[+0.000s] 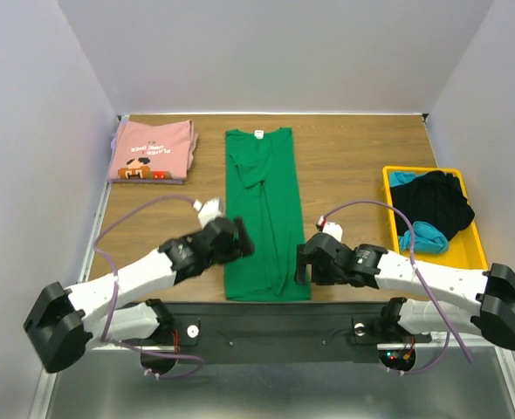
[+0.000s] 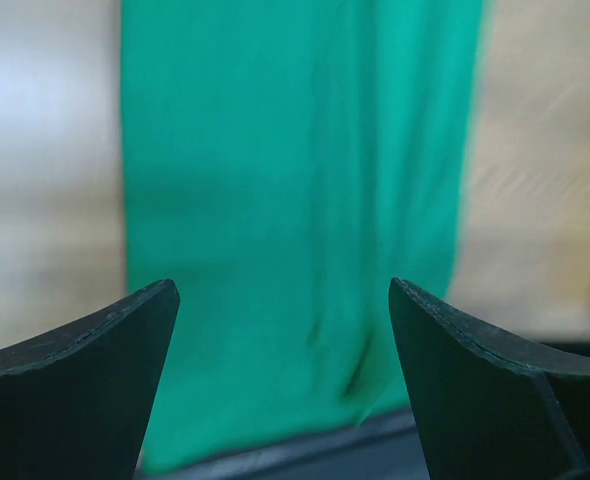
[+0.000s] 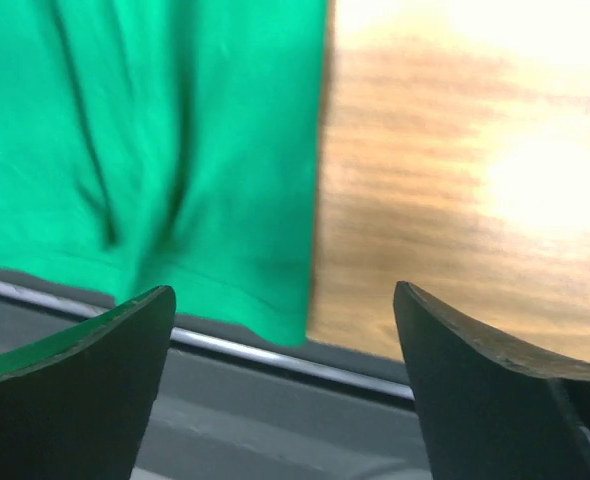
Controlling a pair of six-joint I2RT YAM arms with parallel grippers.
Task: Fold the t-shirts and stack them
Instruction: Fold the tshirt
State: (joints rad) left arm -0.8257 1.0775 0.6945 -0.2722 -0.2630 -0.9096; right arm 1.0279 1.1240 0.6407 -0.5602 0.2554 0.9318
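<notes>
Green t-shirt (image 1: 264, 214): lying as a long strip, centre.
Pink t-shirt (image 1: 151, 151): sitting folded, far left.
Left gripper (image 1: 240, 237): hanging beside the strip's left edge.
Right gripper (image 1: 303, 262): flanking its right edge.

A yellow tray (image 1: 469, 253) holds black cloth (image 1: 434, 201) and blue cloth (image 1: 423, 236).

The middle shirt (image 1: 262, 214) lies lengthwise along the centre of the table (image 1: 345, 157), its hem at the near edge. The corner shirt (image 1: 151, 151) sits at the far left. At the right, a tray (image 1: 477, 253) holds a heap of clothes (image 1: 432, 205).
</notes>
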